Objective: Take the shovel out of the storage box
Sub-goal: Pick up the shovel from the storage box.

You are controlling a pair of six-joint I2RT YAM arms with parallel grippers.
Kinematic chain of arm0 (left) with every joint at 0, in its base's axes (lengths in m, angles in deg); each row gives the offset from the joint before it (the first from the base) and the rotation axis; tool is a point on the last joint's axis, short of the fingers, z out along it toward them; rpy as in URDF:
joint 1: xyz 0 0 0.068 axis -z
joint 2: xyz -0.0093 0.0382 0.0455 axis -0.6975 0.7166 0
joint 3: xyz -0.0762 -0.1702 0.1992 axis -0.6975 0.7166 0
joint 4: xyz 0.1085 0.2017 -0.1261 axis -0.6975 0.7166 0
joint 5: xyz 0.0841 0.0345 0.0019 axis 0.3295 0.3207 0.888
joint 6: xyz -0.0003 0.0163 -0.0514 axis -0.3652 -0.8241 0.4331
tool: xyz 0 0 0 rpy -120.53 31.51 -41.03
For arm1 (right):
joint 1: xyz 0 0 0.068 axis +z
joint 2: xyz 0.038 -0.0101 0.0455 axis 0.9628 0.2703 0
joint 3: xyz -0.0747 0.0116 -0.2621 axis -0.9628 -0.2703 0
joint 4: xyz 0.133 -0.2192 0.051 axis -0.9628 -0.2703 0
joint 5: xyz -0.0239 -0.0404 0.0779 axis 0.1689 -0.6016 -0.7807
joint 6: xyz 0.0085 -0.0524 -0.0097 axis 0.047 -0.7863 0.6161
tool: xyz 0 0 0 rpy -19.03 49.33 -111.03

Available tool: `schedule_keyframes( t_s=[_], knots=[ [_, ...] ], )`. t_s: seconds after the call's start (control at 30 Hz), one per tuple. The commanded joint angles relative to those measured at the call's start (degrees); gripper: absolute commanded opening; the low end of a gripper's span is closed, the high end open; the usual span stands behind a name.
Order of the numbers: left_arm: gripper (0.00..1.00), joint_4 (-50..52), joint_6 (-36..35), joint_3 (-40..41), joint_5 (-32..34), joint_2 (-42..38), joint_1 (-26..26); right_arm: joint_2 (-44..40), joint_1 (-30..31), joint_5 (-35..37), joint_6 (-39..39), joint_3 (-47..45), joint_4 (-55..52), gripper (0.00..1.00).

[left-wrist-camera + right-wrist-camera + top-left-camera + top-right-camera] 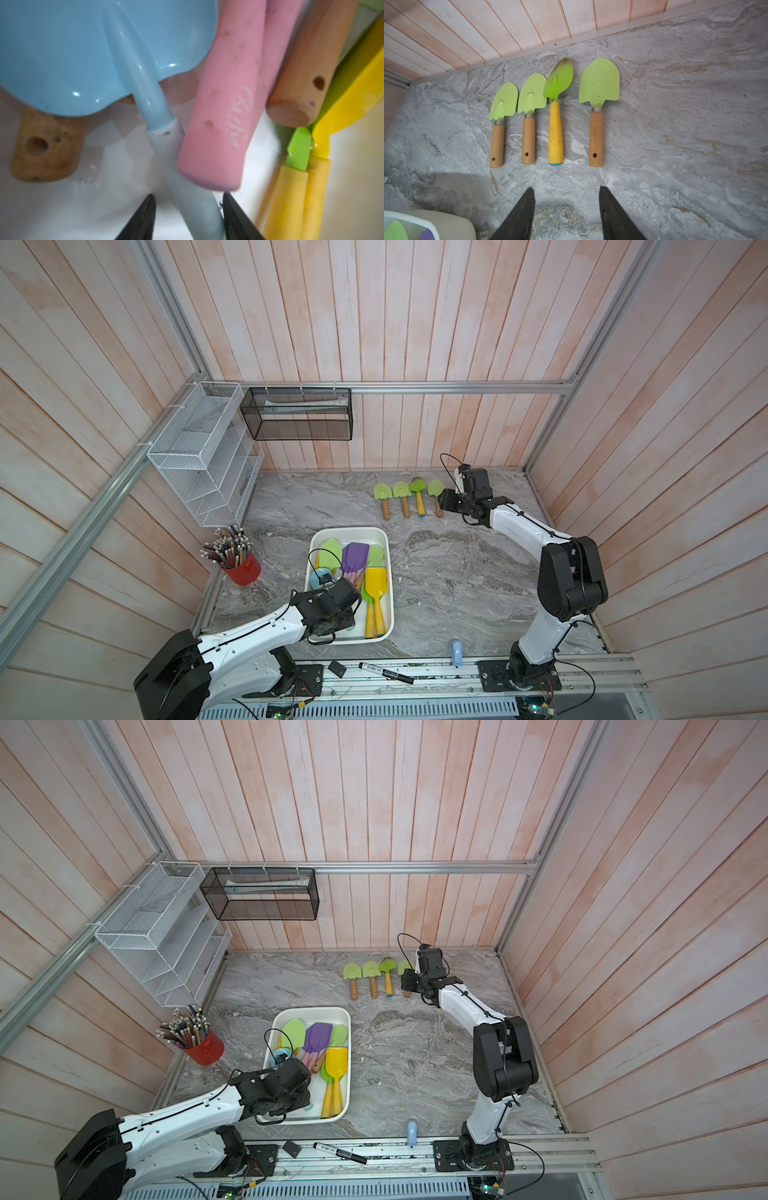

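The blue shovel is my target. It lies in the storage box, along the box wall nearest the desk's left edge, blade toward the far edge, pale handle running back toward the near edge. So the long axis is approx. parallel to the box's long sides, and the handle end points straight at the left tool.

That tool is down inside the box w/ the handle btwn its fingers. One finger looks to be touching the handle; on the other side a strip of white box floor shows. Jaws are narrow and straddling, not clamped as far as I can see.

Watch item: a pink handle lies across the blue handle just ahead of the fingers, and the blue blade rests over a wooden handle. My guess is a quick lift could drag the pink one.

Also in the box: purple shovel, yellow shovels. The box sits by the desk's near edge, left of centre.

The left arm is clearly the nearer one. The right tool hangs over bare desk by the far edge, jaws wide and empty, near the row of four green shovels, well apart from the box.
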Motion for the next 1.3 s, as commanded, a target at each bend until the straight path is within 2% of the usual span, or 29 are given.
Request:
schedule_keyframes(
  t_s=[0.0, 0.2, 0.33, 0.53, 0.8, 1.07, 1.27],
  knots=[
    [0.46, 2.62, -0.43, -0.20, 2.24, 0.43, 0.30, -1.68, 0.50, -0.67, 0.42, -0.78, 1.48, 0.52],
    [0.39, 3.49, 0.05, 0.28, 2.14, 0.16, 0.32, -1.57, 0.46, -0.77, 0.54, -0.94, 2.00, 0.52],
    [0.39, 1.99, 0.28, 1.36, 2.44, 1.18, 0.30, -1.32, 0.66, -0.98, 0.61, -1.00, 2.05, 0.52],
    [0.26, 1.11, 0.88, 1.39, 3.21, 1.21, 0.28, -1.91, 0.85, -0.55, 0.13, -1.20, 1.87, 0.52],
    [0.22, 5.08, 1.95, -0.48, 7.59, -4.62, 0.25, -1.73, 0.95, -0.59, 0.04, -1.31, 1.96, 0.52],
    [0.19, 4.99, -1.35, -3.73, 6.76, -5.58, -0.27, -3.41, 1.98, -0.26, 0.22, -1.78, 1.69, 0.52],
    [0.19, 6.46, -6.06, -8.08, 5.14, -6.22, -3.20, -6.65, 2.69, -0.64, 0.98, -4.43, 2.42, 0.52]
  ],
)
